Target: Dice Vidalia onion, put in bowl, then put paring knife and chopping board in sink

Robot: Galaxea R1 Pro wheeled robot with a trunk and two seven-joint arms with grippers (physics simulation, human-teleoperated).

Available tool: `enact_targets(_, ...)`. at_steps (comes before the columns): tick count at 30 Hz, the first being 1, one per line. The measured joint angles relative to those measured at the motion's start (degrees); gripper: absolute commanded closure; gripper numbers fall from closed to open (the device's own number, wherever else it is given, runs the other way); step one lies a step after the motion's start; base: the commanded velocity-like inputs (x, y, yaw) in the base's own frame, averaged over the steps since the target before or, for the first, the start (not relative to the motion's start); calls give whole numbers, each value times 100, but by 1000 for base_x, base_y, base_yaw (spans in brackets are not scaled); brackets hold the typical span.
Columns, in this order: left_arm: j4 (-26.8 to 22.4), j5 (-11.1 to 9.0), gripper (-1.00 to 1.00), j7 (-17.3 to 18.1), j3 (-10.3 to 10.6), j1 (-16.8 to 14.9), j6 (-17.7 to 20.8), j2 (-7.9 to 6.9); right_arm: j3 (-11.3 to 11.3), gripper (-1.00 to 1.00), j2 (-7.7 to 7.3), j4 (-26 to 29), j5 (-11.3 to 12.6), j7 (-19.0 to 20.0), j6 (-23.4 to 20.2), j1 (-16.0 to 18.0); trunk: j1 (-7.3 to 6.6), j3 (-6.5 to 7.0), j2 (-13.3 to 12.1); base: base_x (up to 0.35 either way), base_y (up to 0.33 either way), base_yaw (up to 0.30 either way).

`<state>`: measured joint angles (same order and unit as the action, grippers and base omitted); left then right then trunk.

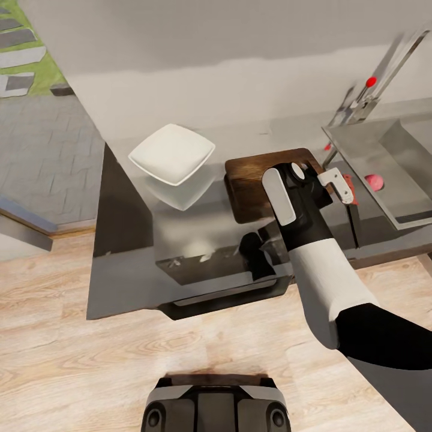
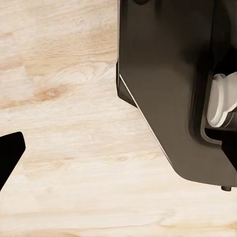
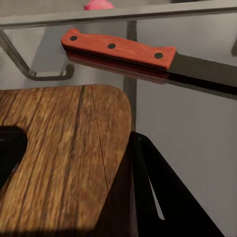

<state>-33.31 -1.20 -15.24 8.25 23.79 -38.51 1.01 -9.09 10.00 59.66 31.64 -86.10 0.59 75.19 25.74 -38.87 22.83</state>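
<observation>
Paring knife (image 3: 128, 52) (no label) lies beside chopping board (image 3: 59, 148).

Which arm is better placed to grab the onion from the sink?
Right. Its tool hangs over the board, beside the sink holding the onion. The left wrist view shows floor.

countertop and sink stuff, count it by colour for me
white: 1, the white squarish shallow bowl
brown: 1, the dark brown wooden chopping board
reddish: 2, the pinkish-red round onion in the grey steel sink, and the paring knife with the reddish-brown handle lying on the glossy grey countertop beside the board
total: 4
</observation>
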Motion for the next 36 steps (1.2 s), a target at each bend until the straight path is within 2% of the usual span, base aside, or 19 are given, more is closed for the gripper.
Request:
enact_targets(10,0,0,-100,0,1,0,6,-2,0,100,0,2,2,0,0,0,0,0,0,109,-124,0)
enact_targets(26,4,0,-100,0,0,0,-3,0,-6,100,0,1,76,9,-5,0,0,0,0,3,-4,0)
enact_targets(27,3,0,-100,0,0,0,-3,0,-6,-100,0,1,77,9,-6,0,0,0,0,0,0,0)
enact_targets(36,8,-3,-100,0,0,0,-3,0,-9,-100,0,1,78,15,14,0,0,0,0,0,0,0)
